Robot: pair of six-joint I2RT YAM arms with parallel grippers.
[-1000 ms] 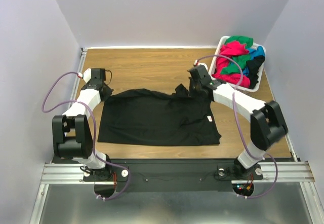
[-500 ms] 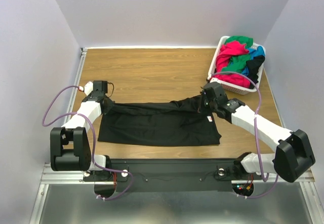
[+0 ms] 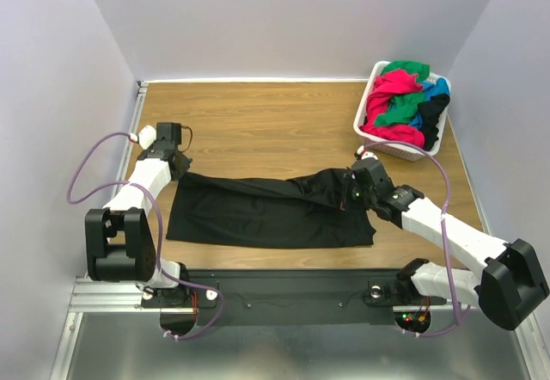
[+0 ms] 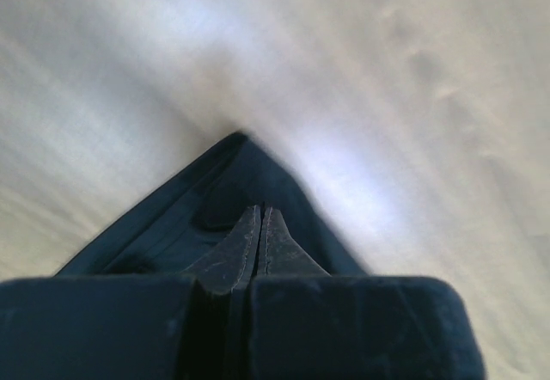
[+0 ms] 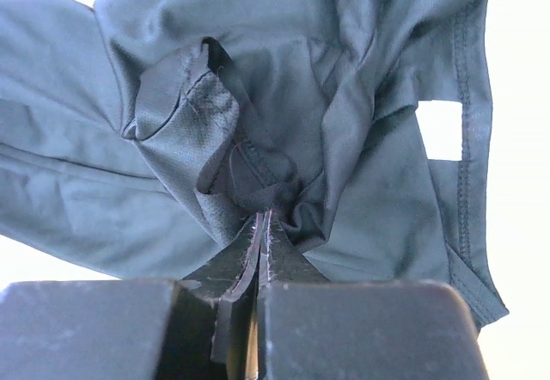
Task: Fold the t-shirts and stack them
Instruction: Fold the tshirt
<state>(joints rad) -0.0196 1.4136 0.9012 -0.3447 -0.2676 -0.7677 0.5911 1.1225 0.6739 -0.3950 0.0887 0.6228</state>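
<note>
A black t-shirt (image 3: 258, 212) lies as a long band across the near half of the wooden table. Its far edge is pulled toward me and bunched at the right. My left gripper (image 3: 179, 167) is at the shirt's far left corner, shut with black fabric around its tips (image 4: 260, 211). My right gripper (image 3: 348, 193) is shut on a bunched fold of the shirt (image 5: 258, 139) at the right end; the jaws meet in the wrist view (image 5: 262, 215). A small white label (image 5: 440, 131) shows to the right of the fold.
A white slatted basket (image 3: 368, 109) stands at the back right, holding pink-red (image 3: 391, 83), green (image 3: 408, 69), blue and black shirts. Grey walls close in the table on three sides. Bare wood (image 3: 258, 122) lies behind the shirt.
My right gripper has pulled the shirt's far right edge toward me, over the near part. The left gripper followed at the far left corner. The shirt went from a wide spread to a narrower band.
</note>
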